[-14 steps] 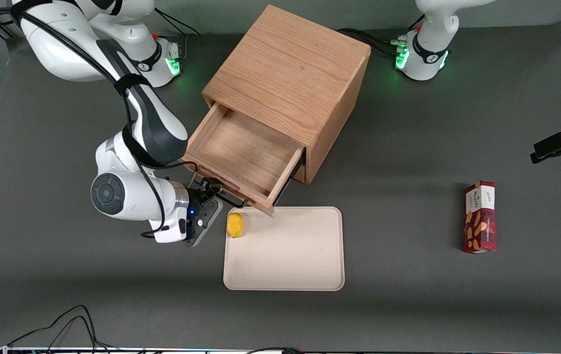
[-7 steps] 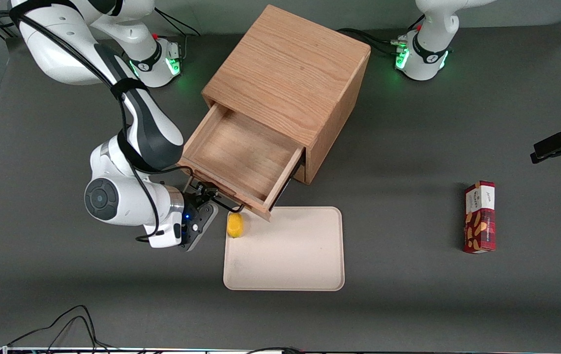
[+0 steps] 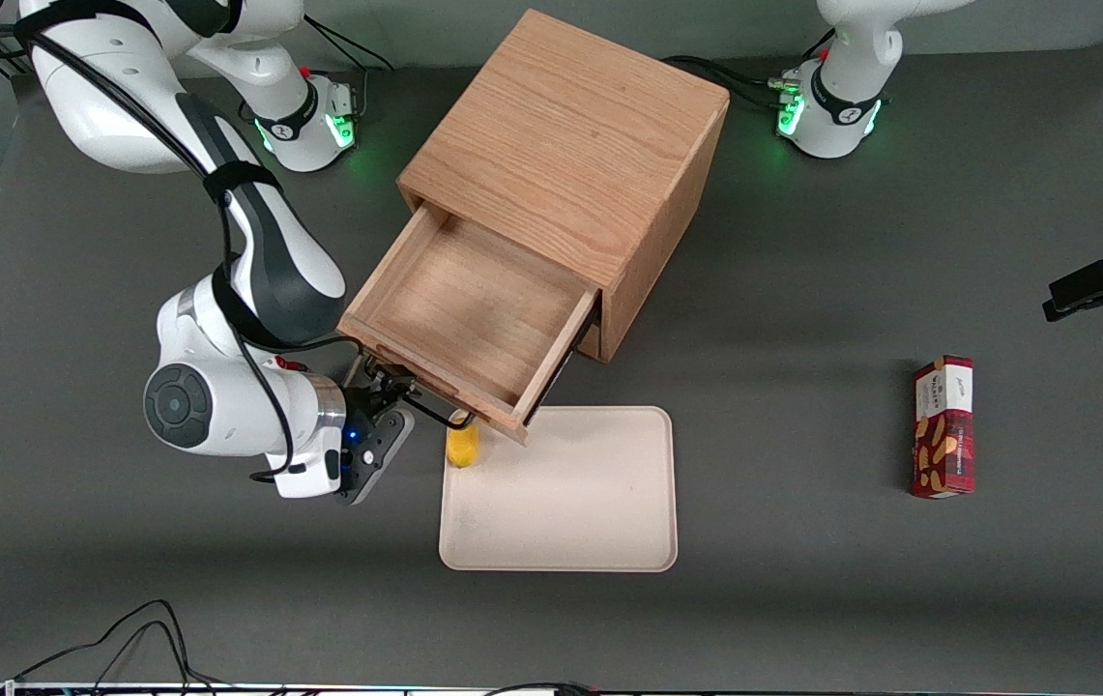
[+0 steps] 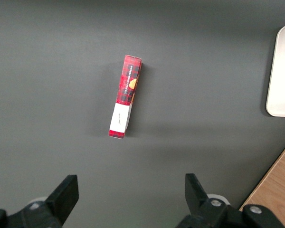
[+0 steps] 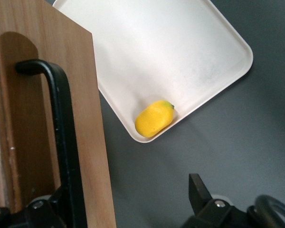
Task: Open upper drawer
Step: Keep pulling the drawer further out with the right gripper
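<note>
Upper drawer (image 3: 469,314) stands pulled well out of the wooden cabinet (image 3: 570,145), its plank bottom exposed. Tool (image 3: 394,394) sits at the drawer front, at the end of the black wire handle (image 5: 61,137) nearer the working arm; 1 finger (image 5: 202,192) stands clear of the handle, so the tool appears open around it. A yellow lemon-like fruit (image 3: 462,447) lies in the corner of the beige tray (image 3: 599,522), just below the drawer's front edge. A red snack box (image 3: 943,426) lies on the worktop (image 3: 802,599) toward the parked arm's end.
</note>
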